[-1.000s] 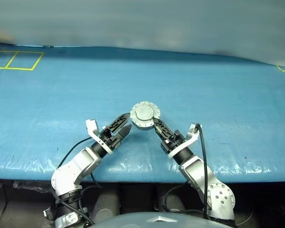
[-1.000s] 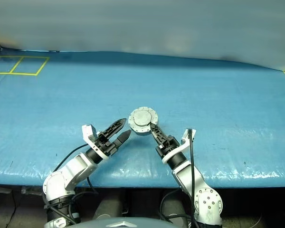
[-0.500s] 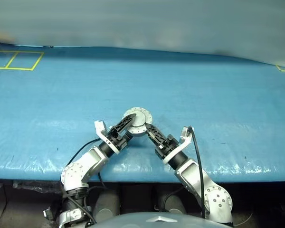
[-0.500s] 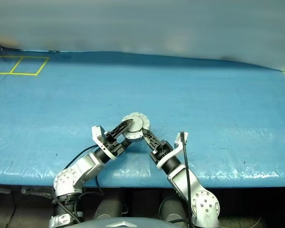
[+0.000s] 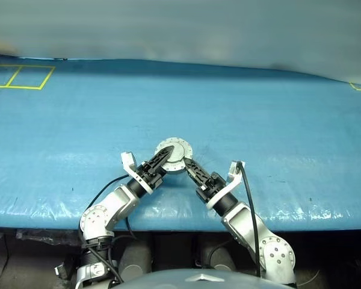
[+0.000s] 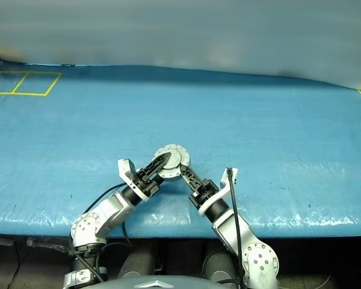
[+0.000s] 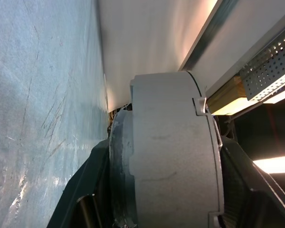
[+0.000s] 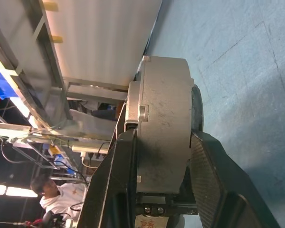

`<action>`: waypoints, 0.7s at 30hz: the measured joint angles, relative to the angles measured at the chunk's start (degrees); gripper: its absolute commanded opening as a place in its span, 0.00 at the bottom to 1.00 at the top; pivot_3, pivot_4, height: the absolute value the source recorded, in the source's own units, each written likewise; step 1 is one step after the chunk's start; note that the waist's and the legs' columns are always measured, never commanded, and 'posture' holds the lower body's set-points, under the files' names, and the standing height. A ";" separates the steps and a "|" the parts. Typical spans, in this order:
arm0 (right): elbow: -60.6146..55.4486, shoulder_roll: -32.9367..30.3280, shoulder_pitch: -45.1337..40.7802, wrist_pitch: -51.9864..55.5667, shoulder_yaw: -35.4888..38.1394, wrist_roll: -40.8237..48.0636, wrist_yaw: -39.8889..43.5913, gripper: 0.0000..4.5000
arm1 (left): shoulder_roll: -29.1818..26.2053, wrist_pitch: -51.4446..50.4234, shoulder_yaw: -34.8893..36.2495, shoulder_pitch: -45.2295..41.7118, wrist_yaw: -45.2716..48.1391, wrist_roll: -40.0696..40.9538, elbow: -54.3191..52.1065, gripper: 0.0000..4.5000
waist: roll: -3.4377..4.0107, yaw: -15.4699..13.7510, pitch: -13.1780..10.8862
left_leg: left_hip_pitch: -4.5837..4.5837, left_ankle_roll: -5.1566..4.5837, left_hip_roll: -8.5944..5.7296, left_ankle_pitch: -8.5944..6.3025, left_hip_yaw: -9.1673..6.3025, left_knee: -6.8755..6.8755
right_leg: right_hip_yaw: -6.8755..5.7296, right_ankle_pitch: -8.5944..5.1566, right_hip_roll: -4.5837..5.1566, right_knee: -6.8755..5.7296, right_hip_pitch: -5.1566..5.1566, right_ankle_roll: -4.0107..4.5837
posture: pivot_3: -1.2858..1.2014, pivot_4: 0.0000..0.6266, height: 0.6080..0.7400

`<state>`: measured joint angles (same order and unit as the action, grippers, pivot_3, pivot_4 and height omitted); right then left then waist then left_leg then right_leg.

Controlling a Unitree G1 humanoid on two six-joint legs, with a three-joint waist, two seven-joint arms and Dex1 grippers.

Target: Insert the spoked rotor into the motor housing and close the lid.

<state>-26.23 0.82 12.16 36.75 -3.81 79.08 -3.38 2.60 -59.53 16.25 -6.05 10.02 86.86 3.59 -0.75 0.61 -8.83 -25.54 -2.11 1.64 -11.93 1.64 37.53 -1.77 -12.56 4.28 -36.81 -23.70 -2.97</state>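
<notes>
Motor housing [image 5: 172, 155] sat lid-closed near the tabletop's [image 5: 277, 114] front edge, gripped by right end effector [image 5: 188, 166] and left end effector [image 5: 160, 159], rotor presumably inside, little apparently left.

The motor housing [image 7: 173, 156] is seen from its side as a thick grey metal drum, and it stands between the two black fingers [image 7: 249, 185] of the left gripper [image 7: 166, 209], one finger on each flat face of the housing and both close against it. On one side of the housing lies the blue table cover [image 7: 42, 104] with many fine scratches, and a white wall [image 7: 142, 38] rises beyond the housing. On the other side of the housing there is a perforated metal rail [image 7: 268, 66] and a bright strip of light [image 7: 275, 164] in a dark area.
</notes>
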 measured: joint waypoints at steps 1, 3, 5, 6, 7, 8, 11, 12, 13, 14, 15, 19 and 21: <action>0.00 -0.08 0.00 -0.14 -0.19 -0.51 0.48 0.26 | -0.12 0.00 0.01 0.00 0.02 0.11 0.00 0.54 | 0.00 0.00 0.00 | 0.00 0.00 0.00 0.00 0.00 0.00 | 0.00 0.00 0.00 0.00 0.00 0.00 | 0.52 0.24 1.00; -0.10 -0.26 -0.01 -0.37 -0.50 -1.96 1.68 0.50 | -0.37 0.15 -0.06 -0.10 -0.36 0.22 0.00 0.54 | 0.00 0.00 0.00 | 0.00 0.00 0.00 0.00 0.00 0.00 | 0.00 -0.01 0.00 0.00 0.01 -0.02 | 0.52 0.24 1.00; -0.23 -0.36 0.00 -0.68 -0.70 -3.47 2.48 0.64 | -0.54 0.72 -0.09 -0.25 -1.01 -0.52 0.00 0.54 | 0.00 -0.03 0.00 | 0.00 0.00 -0.01 0.00 0.00 0.01 | 0.00 -0.02 0.00 0.00 0.01 -0.03 | 0.52 0.24 1.00; -0.37 -0.61 -0.01 -1.27 -0.80 -4.71 2.95 0.72 | -0.56 1.32 -0.14 -0.50 -1.32 -1.26 0.02 0.54 | 0.00 -0.05 0.00 | 0.00 0.00 -0.01 0.00 0.00 0.01 | 0.00 -0.02 0.00 0.00 0.01 -0.04 | 0.52 0.24 1.00; -1.05 -1.58 -0.05 -1.64 -0.97 -6.86 3.45 0.79 | -0.68 2.06 -0.03 -1.30 -1.65 -2.10 0.57 0.54 | 0.00 -0.09 0.00 | 0.00 0.00 -0.02 0.00 0.00 0.03 | 0.00 -0.02 0.00 0.00 0.02 -0.05 | 0.52 0.24 1.00; -1.68 -2.63 -0.22 -1.80 -1.21 -8.70 3.82 0.87 | -0.83 2.98 0.23 -2.16 -1.93 -2.85 1.17 0.54 | 0.00 -0.09 0.00 | 0.00 0.00 -0.02 0.00 0.00 0.06 | -0.01 -0.04 0.00 0.00 0.02 -0.10 | 0.52 0.24 1.00; -4.44 -7.74 -1.47 -3.18 -3.29 -18.63 5.28 1.00 | -3.04 6.98 1.91 -7.15 -3.03 -7.08 5.73 0.54 | -0.01 -0.06 0.00 | 0.00 0.00 -0.14 0.01 0.03 0.17 | -0.02 -0.02 -0.09 -0.01 0.05 -0.16 | 0.52 0.24 1.00; -4.79 -8.87 -1.48 -4.24 -3.86 -22.33 5.84 1.00 | -3.69 9.02 2.65 -9.49 -3.79 -9.27 8.03 0.54 | -0.01 -0.14 0.00 | 0.00 0.00 -0.17 0.01 0.01 0.20 | -0.02 -0.03 -0.17 -0.01 0.06 -0.18 | 0.52 0.24 1.00; -4.97 -9.41 -1.40 -5.28 -4.41 -25.42 6.22 1.00 | -4.32 11.01 3.47 -11.65 -4.24 -11.11 10.26 0.54 | -0.01 -0.17 0.00 | 0.00 0.01 -0.14 0.02 0.00 0.20 | -0.02 -0.04 -0.23 -0.01 0.06 -0.20 | 0.52 0.24 1.00; -5.04 -9.97 -1.18 -6.55 -4.91 -28.42 6.70 1.00 | -5.02 12.56 3.97 -13.45 -4.31 -12.90 12.25 0.54 | -0.02 -0.19 0.00 | 0.00 0.02 -0.14 0.02 -0.02 0.20 | -0.01 -0.04 -0.26 -0.01 0.05 -0.19 | 0.52 0.24 1.00; -5.15 -10.93 -0.97 -8.14 -5.82 -32.42 7.22 1.00 | -5.92 14.24 4.41 -15.57 -4.16 -15.05 14.66 0.54 | -0.01 -0.21 0.00 | -0.02 0.02 -0.14 0.02 -0.02 0.19 | 0.01 -0.04 -0.30 -0.01 0.04 -0.19 | 0.52 0.24 1.00; -4.39 -18.78 -0.51 -13.10 -11.70 -51.21 8.13 1.00 | -8.58 21.23 5.35 -26.19 -2.03 -23.47 26.52 0.54 | -0.13 -0.82 -0.05 | -0.11 0.02 -0.26 0.03 0.03 0.20 | 0.09 0.04 -0.31 0.04 0.03 -0.24 | 0.52 0.24 1.00; -3.28 -18.54 -0.08 -14.52 -13.18 -55.82 8.08 1.00 | -9.44 24.82 5.98 -30.90 -0.83 -26.64 32.06 0.54 | -0.16 -0.92 -0.06 | -0.13 0.03 -0.25 0.03 0.06 0.19 | 0.10 0.09 -0.34 0.04 0.03 -0.26 | 0.52 0.24 1.00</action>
<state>-29.52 -17.72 12.09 22.23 -16.99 23.25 4.70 -6.84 -34.71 22.23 -36.95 9.19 60.23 35.65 -0.91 -0.31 -8.89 -25.67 -2.09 1.40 -11.90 1.70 37.72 -1.68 -12.47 3.94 -36.77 -23.67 -3.23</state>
